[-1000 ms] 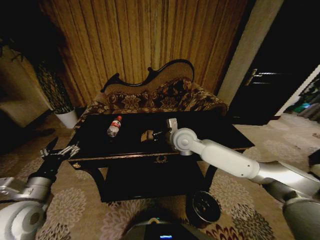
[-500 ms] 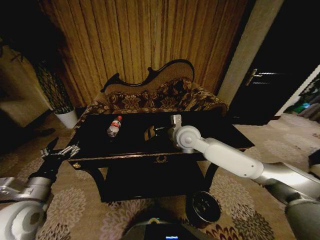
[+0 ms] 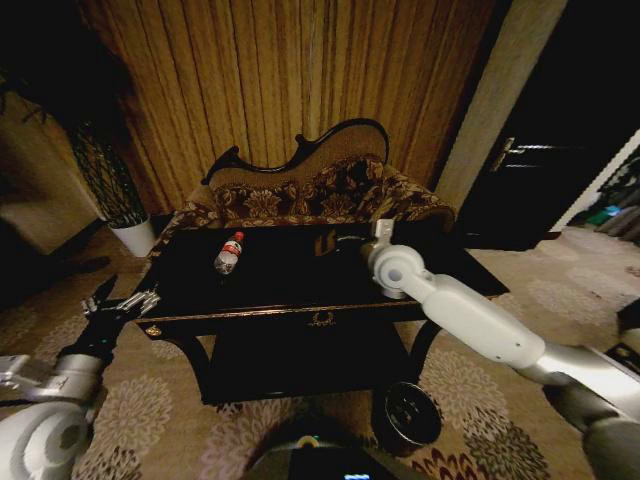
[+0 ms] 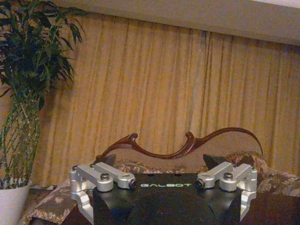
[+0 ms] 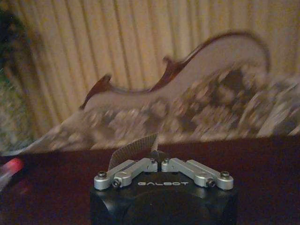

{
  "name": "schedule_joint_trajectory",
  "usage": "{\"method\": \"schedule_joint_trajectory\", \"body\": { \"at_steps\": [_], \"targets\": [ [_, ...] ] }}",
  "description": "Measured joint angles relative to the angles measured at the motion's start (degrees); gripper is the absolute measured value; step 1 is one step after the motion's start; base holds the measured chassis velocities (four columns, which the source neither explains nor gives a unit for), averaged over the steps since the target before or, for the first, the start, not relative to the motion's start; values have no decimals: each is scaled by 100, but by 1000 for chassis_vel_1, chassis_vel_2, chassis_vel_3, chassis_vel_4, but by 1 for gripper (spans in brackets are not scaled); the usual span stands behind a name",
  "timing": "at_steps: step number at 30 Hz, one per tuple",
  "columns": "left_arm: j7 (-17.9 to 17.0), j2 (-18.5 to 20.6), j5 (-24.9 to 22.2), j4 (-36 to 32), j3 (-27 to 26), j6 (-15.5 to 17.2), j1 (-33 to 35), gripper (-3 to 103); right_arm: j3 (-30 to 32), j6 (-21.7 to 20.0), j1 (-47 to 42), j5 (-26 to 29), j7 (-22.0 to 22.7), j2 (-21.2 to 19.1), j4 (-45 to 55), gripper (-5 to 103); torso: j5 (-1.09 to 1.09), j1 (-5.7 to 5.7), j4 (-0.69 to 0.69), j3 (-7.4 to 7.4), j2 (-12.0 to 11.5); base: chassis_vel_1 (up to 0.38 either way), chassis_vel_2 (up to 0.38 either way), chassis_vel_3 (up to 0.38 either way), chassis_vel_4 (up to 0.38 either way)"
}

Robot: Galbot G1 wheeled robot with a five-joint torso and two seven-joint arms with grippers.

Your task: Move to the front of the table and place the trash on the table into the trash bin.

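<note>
The black table (image 3: 190, 298) with gold trim stands before me. On its left part lies the clear bottle (image 3: 229, 252) with a red cap; its red end shows blurred in the right wrist view (image 5: 11, 167). My right gripper (image 3: 338, 242) hovers above the table's far middle, shut on the small brown cardboard box (image 3: 324, 243), which sticks up between the closed fingers (image 5: 133, 149). The dark trash bin (image 3: 406, 415) sits on the carpet below the table's front right. My left gripper (image 3: 120, 302) waits open off the table's front left corner (image 4: 164, 187).
A floral sofa (image 3: 300, 195) with a curved dark frame stands behind the table against the curtains. A white plant pot (image 3: 135, 237) is at the far left. A dark door (image 3: 520, 190) lies to the right. Patterned carpet surrounds the table.
My right gripper has risen off the table with the box and swung toward the far right. The left arm and bottle have not moved.
</note>
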Motion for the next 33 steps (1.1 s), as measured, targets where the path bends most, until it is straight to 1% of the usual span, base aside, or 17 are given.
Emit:
{"method": "schedule_joint_trajectory", "body": {
  "at_steps": [1,2,5,6,9,10,11,12,13,14,17,21,22,25,30,33],
  "targets": [
    [0,0,0,0,0,0,0,100,0,0,0,0,0,0,0,0,0,0,0,0,0,0,0,0,0],
    [0,31,-19,24,12,-14,-18,100,239,124,-244,-421,-262,-122,-33,0,0,0,-1,0,0,0,0,0,0],
    [-4,100,-88,79,43,-41,-69,100,755,426,-817,-1107,-794,-326,-55,0,0,0,-2,0,0,0,0,0,0],
    [-4,100,-88,79,43,-41,-69,100,755,426,-817,-1107,-794,-326,-55,0,0,0,-2,0,0,0,0,0,0],
    [-4,209,-215,130,54,-67,-114,100,1401,703,-1608,-1539,-1244,-462,-44,0,0,0,-1,0,0,0,0,0,0],
    [-4,209,-215,130,54,-67,-114,100,1401,703,-1608,-1539,-1244,-462,-44,0,0,0,-1,0,0,0,0,0,0],
    [-2,282,-296,158,66,-79,-147,100,1687,844,-1998,-1716,-1448,-528,-16,0,2,0,-2,0,0,0,0,0,0],
    [-2,282,-296,158,66,-79,-147,100,1687,844,-1998,-1716,-1448,-528,-16,0,2,0,-2,0,0,0,0,0,0],
    [3,341,-358,183,75,-86,-179,100,1855,946,-2231,-1889,-1584,-582,2,0,-1,0,-3,0,0,0,0,0,0],
    [-44,515,-512,243,105,-100,-261,100,2196,1157,-2645,-2246,-1818,-642,83,0,-1,0,-1,0,0,0,0,0,0],
    [-93,644,-615,276,88,-101,-258,100,2400,1167,-2811,-2374,-1832,-591,149,0,-2,0,1,0,0,0,0,0,0],
    [-108,866,-802,347,-4,-104,-200,100,2773,1131,-3177,-2529,-1826,-421,236,0,-1,0,0,0,0,0,0,0,0],
    [-108,866,-802,347,-4,-104,-200,100,2773,1131,-3177,-2529,-1826,-421,236,0,-1,0,0,0,0,0,0,0,0],
    [-107,995,-915,454,-19,-105,-227,100,3063,1100,-3584,-2742,-1823,-325,327,0,-1,0,-1,0,0,0,0,0,0],
    [-108,1065,-943,540,-9,-102,-306,100,3442,1074,-4032,-2777,-1820,-307,381,0,-1,0,-1,0,0,0,0,0,0],
    [-108,1067,-945,543,-10,-99,-315,100,3574,1069,-4154,-2770,-1819,-344,382,0,-1,0,-2,0,0,0,0,0,0]
  ]
}}
